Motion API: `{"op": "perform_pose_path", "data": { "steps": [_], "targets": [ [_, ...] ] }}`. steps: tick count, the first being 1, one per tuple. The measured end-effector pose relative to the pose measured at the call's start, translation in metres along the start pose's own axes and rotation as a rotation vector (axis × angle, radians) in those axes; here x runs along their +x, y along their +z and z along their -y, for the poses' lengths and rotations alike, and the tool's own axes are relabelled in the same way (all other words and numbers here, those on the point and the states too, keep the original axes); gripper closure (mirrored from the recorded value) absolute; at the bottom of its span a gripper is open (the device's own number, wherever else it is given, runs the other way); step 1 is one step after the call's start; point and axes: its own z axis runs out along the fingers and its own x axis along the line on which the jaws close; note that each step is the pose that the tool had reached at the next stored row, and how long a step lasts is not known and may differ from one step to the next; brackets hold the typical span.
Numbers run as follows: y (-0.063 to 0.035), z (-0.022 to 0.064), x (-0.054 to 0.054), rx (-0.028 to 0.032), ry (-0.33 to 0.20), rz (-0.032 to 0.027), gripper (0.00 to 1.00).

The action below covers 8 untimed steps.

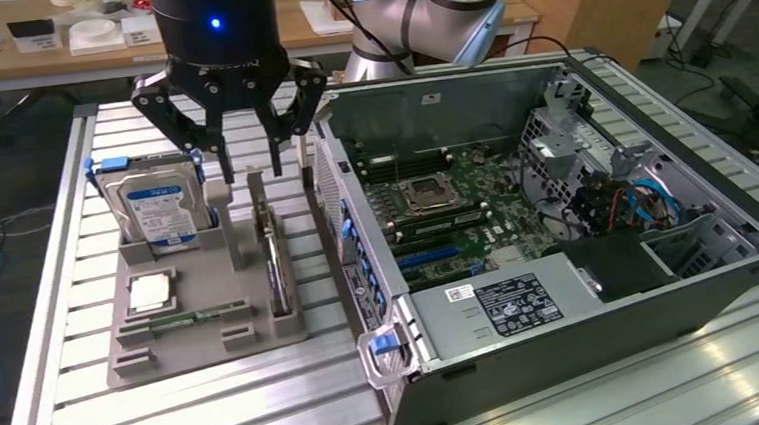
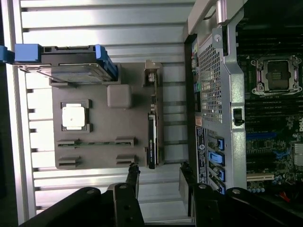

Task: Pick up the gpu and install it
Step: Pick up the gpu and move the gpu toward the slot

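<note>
Exterior view first: your gripper hangs over the grey holder on the counter, jaws spread with nothing between them. The gpu stands on its long edge in a slot along the side of the holder nearest the open computer case, close to the case wall but apart from it. It is not yet lifted, and the motherboard inside the case carries no card. On the exterior view's left of the gpu, the hard drive with its blue label stands upright in its own slot. The memory stick stands on its long edge nearer the holder's front.

In the wrist view you see the gpu edge-on as a thin dark strip. Its near end lies just beyond the fingertips, roughly in line with the gap between them. I see no contact.

As for handling, you should judge this card light and stiff, but thin and delicate. The faces carry components, and the contact edge sits hidden down in the slot. The top edge is narrow, so your hold belongs across the two flat faces, around the middle of its length, where it should hang level. Its smooth board could slip or twist under a shallow pinch. What looks like the metal bracket is at the end farther from the fingers.
</note>
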Motion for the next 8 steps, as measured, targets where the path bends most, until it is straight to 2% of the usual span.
{"op": "perform_pose_path", "data": {
  "steps": [8],
  "targets": [
    [0.0024,0.0001,0.0001,-0.0001,0.000,0.0001,0.53]
  ]
}}
